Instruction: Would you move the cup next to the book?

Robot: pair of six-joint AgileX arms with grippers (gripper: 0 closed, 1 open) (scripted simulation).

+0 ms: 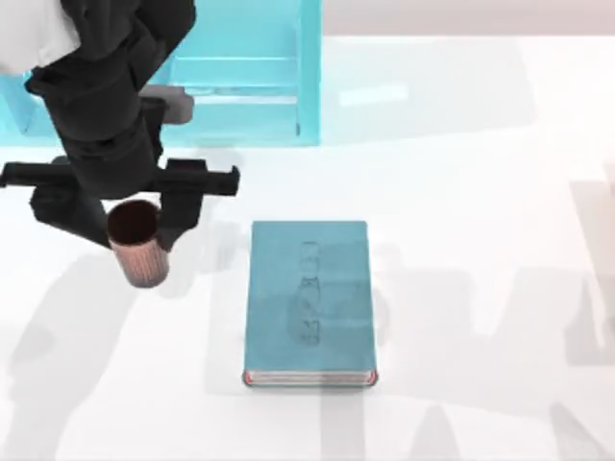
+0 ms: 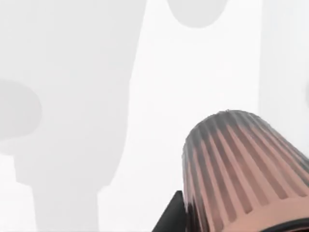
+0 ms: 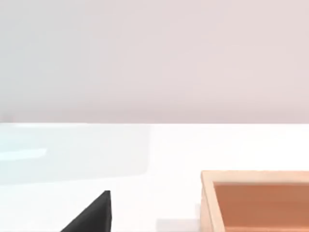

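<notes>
The reddish-brown ribbed cup (image 1: 136, 245) is upright between the fingers of my left gripper (image 1: 133, 216), which is shut on its rim. It hangs to the left of the teal-blue book (image 1: 307, 300), a clear gap away from it, level with the book's far end. The book lies flat at the table's middle with its reddish page edge toward the front. In the left wrist view the cup's (image 2: 241, 169) striped wall shows close up, with the white table beyond it. A dark part of my right gripper (image 3: 91, 215) shows in the right wrist view, parked away from the book.
A light turquoise shelf unit (image 1: 245, 82) stands at the back left, just behind my left arm. A wooden box (image 3: 260, 198) sits ahead of the right gripper. White table (image 1: 480, 240) stretches to the right of the book and in front of it.
</notes>
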